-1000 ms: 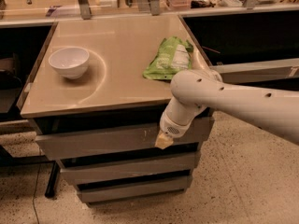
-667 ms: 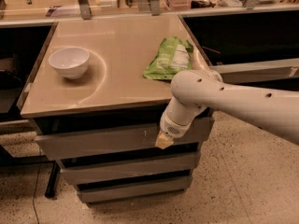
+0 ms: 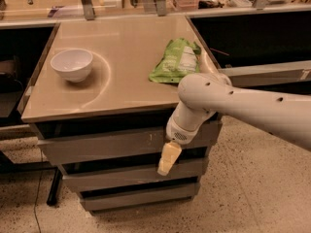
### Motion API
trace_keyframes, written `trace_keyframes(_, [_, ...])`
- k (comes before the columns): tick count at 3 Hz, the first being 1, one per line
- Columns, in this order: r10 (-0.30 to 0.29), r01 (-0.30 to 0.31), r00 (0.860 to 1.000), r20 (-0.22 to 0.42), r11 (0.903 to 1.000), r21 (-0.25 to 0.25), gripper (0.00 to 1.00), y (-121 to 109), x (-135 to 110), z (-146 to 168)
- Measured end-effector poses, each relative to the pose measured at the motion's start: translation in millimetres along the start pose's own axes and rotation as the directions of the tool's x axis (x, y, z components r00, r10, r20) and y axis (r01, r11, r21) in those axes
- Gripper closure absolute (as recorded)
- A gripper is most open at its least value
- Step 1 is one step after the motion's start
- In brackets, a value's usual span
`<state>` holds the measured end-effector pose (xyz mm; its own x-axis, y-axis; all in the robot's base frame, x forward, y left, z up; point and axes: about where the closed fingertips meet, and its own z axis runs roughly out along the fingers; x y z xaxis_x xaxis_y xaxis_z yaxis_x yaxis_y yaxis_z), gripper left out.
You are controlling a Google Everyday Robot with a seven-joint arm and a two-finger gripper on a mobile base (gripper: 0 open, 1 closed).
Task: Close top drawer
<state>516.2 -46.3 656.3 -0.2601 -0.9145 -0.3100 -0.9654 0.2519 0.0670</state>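
The top drawer (image 3: 102, 147) is the widest grey front under the tan countertop (image 3: 121, 72), with pale scratch marks. It stands out slightly beyond the counter edge, with a thin dark gap above it. My gripper (image 3: 168, 159), with pale yellow fingers pointing down, hangs in front of the drawer's right part, at or very near its front panel. My white arm (image 3: 243, 106) reaches in from the right.
A white bowl (image 3: 72, 64) sits on the counter's left. A green chip bag (image 3: 177, 59) lies at its right rear. Two narrower grey drawer fronts (image 3: 131, 176) stand below the top one. Speckled floor lies around. Shelving and dark bins stand to both sides.
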Motion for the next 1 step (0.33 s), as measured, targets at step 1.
trace_keyframes(1, [0.0,0.0,1.0,0.0,1.0,0.0,0.0,0.0,0.0,0.0])
